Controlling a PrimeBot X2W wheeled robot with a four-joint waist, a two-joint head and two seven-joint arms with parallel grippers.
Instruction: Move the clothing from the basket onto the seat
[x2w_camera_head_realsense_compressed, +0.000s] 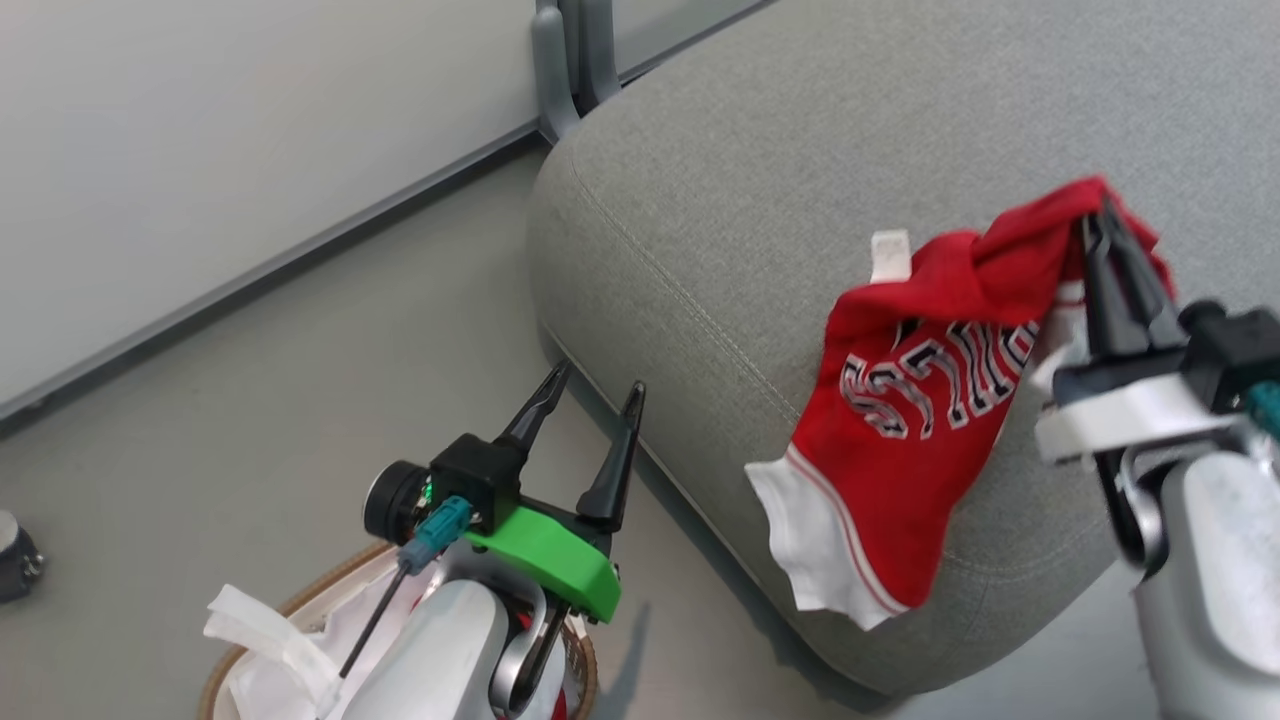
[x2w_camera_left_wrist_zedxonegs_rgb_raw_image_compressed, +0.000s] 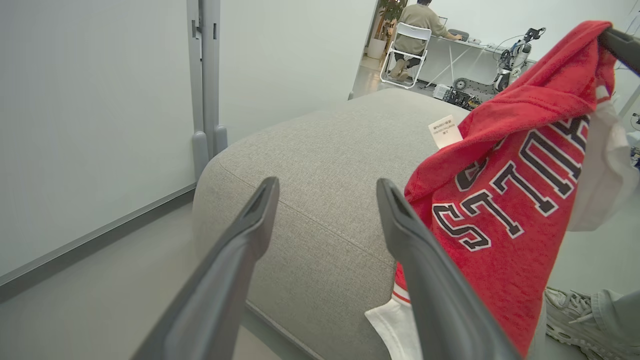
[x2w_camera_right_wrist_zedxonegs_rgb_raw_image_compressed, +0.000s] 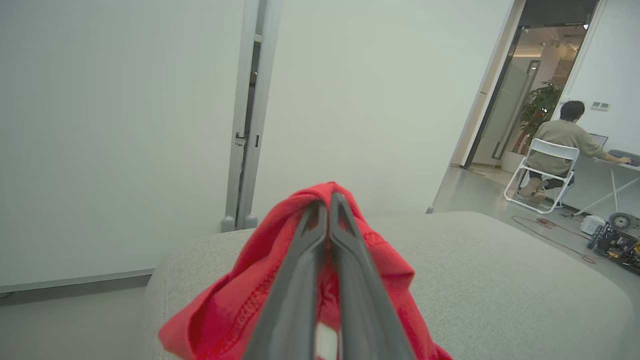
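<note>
A red garment with white trim and navy-and-white lettering (x2w_camera_head_realsense_compressed: 905, 400) hangs over the front edge of the grey seat (x2w_camera_head_realsense_compressed: 760, 160), pinched at its top by my right gripper (x2w_camera_head_realsense_compressed: 1098, 215), which is shut on it. The same clothing (x2w_camera_left_wrist_zedxonegs_rgb_raw_image_compressed: 520, 185) drapes beside the seat (x2w_camera_left_wrist_zedxonegs_rgb_raw_image_compressed: 320, 150) in the left wrist view, and bunches around the shut fingers (x2w_camera_right_wrist_zedxonegs_rgb_raw_image_compressed: 325, 205) in the right wrist view. My left gripper (x2w_camera_head_realsense_compressed: 595, 385) is open and empty, low beside the seat's corner, above the basket (x2w_camera_head_realsense_compressed: 245, 650). The basket holds its white liner (x2w_camera_head_realsense_compressed: 270, 640) and a sliver of red cloth (x2w_camera_head_realsense_compressed: 560, 705).
A grey post (x2w_camera_head_realsense_compressed: 570, 60) stands against the pale wall behind the seat. A dark round object (x2w_camera_head_realsense_compressed: 15, 560) sits on the floor at far left. A person sits on a white chair (x2w_camera_right_wrist_zedxonegs_rgb_raw_image_compressed: 547, 165) at a desk beyond the seat; a shoe (x2w_camera_left_wrist_zedxonegs_rgb_raw_image_compressed: 565, 310) is close by.
</note>
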